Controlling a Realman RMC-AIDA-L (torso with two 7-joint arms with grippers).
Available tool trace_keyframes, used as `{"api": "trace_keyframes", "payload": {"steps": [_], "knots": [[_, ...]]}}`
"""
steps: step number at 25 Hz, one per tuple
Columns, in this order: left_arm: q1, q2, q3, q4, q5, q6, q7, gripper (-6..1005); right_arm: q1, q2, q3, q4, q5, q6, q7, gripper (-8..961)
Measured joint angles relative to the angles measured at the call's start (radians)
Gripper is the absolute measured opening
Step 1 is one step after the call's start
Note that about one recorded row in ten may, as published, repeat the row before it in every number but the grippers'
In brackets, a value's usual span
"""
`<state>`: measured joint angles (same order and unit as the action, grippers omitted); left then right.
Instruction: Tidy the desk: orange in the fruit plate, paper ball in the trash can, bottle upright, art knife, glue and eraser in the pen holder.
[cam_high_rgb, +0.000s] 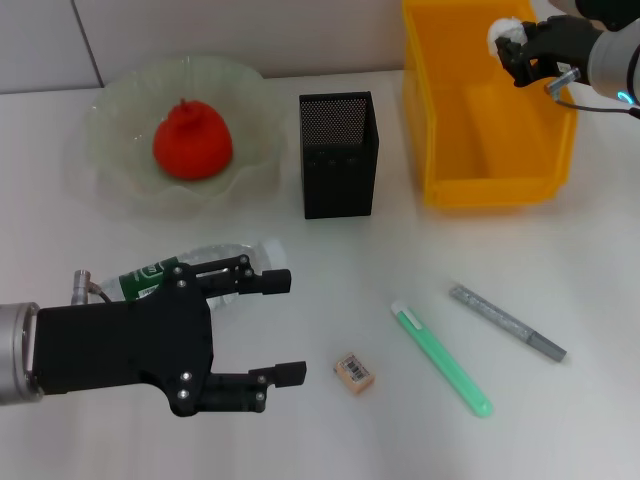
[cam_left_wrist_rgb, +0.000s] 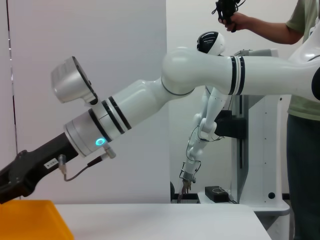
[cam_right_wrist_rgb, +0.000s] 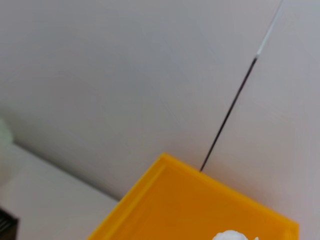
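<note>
A red-orange fruit (cam_high_rgb: 192, 140) sits in the middle of a pale green ruffled glass plate (cam_high_rgb: 105, 180), upper left of the head view. A black mesh pen holder (cam_high_rgb: 339, 154) stands upright at centre top. To its right is a yellow bin (cam_high_rgb: 490, 165), with a white paper ball (cam_high_rgb: 507, 32) above its far right corner. A clear bottle (cam_high_rgb: 215, 262) with a green label lies on its side, lower left. A small tan eraser (cam_high_rgb: 354, 371), a green art knife (cam_high_rgb: 441, 358) and a grey glue pen (cam_high_rgb: 507, 322) lie flat, lower centre to right.
</note>
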<state>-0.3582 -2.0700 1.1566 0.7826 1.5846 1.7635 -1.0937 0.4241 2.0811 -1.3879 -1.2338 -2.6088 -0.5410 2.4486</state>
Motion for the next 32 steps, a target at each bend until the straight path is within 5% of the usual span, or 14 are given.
{"api": "trace_keyframes", "payload": {"steps": [16,32], "knots": [[-0.002,0.001,-0.002,0.000,0.000,-0.004,0.000,784,0.027,0.002,-0.028,0.070,0.006,0.066,0.002,260],[-0.001,-0.001,0.000,0.000,0.000,0.002,-0.008,784,-0.008,0.004,-0.027,0.023,0.051,0.074,0.006,608]]}}
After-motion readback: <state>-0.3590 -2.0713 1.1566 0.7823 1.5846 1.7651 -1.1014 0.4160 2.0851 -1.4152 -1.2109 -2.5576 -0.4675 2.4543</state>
